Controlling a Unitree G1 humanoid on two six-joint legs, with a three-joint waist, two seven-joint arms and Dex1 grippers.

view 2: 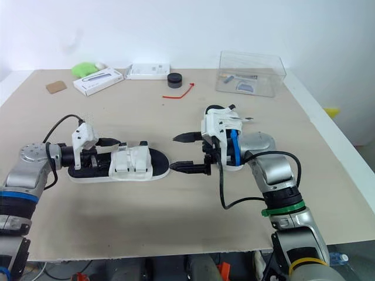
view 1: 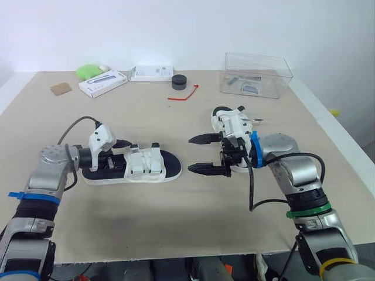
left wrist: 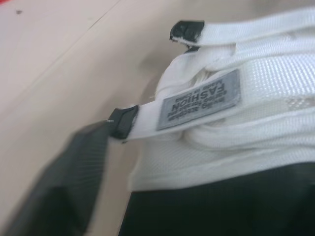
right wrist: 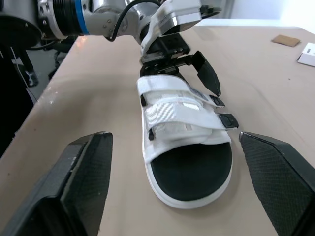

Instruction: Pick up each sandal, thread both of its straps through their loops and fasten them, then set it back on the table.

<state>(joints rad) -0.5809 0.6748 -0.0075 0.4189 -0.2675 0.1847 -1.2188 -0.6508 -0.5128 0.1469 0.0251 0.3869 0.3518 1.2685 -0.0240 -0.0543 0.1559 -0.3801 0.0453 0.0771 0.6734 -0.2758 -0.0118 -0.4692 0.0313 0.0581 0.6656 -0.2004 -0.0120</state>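
Observation:
A white sandal with a black footbed (view 1: 146, 167) lies flat on the table, left of centre. Its two white straps (right wrist: 179, 110) cross the foot, their black tips sticking out at one side. My left gripper (view 1: 119, 153) sits at one end of that sandal, open, with one black finger (right wrist: 207, 73) alongside the straps and the other over the footbed. My right gripper (view 1: 203, 154) hovers open just off the sandal's other end, holding nothing. The second white sandal (view 1: 218, 117) lies behind and partly under my right wrist.
At the back of the table stand a clear plastic box (view 1: 256, 75), a black round lid (view 1: 179, 82), a red wire (view 1: 183, 95), two white boxes (view 1: 102, 83) (view 1: 152, 72), a green object (view 1: 88, 71) and a brown pad (view 1: 60, 89).

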